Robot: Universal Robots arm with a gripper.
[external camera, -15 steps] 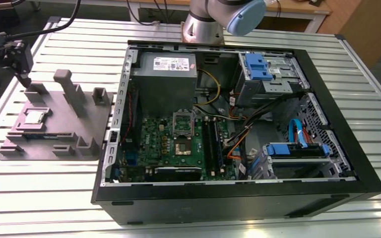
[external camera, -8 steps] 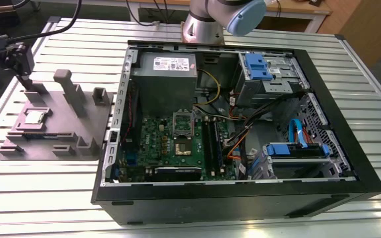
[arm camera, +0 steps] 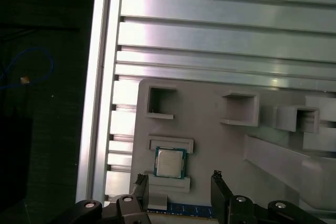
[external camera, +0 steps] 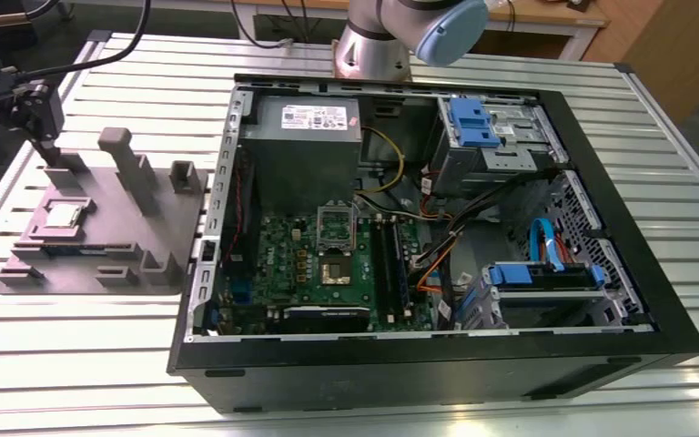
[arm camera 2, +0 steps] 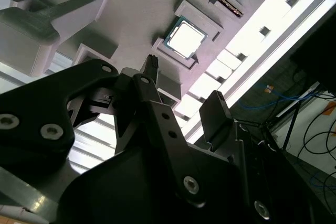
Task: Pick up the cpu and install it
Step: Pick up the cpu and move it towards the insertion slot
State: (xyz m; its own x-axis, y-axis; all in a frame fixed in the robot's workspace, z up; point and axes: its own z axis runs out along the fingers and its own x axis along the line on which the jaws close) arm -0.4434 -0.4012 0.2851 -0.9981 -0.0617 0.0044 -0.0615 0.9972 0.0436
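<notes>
The cpu (external camera: 61,216) is a small silvery square chip lying flat in a recess of the grey moulded tray (external camera: 119,273), at the exterior view's left. Both wrist views look down on the cpu (arm camera 2: 185,38) (arm camera: 169,162) in its pocket. My black gripper (external camera: 46,155) hangs over the tray's far end, a little beyond the chip and apart from it. The gripper (arm camera: 179,184) (arm camera 2: 181,90) is open, and nothing sits between its fingers. On the green motherboard inside the open computer case, the metal-framed socket (external camera: 332,269) has a dark centre.
The black computer case (external camera: 447,364) lies open on a slatted aluminium table (external camera: 83,364). It holds a grey power supply (external camera: 307,146), blue drive bays (external camera: 483,123) and loose cables (external camera: 447,246). Upright posts (external camera: 119,150) rise from the tray. A memory stick (arm camera: 178,212) lies beside the cpu pocket.
</notes>
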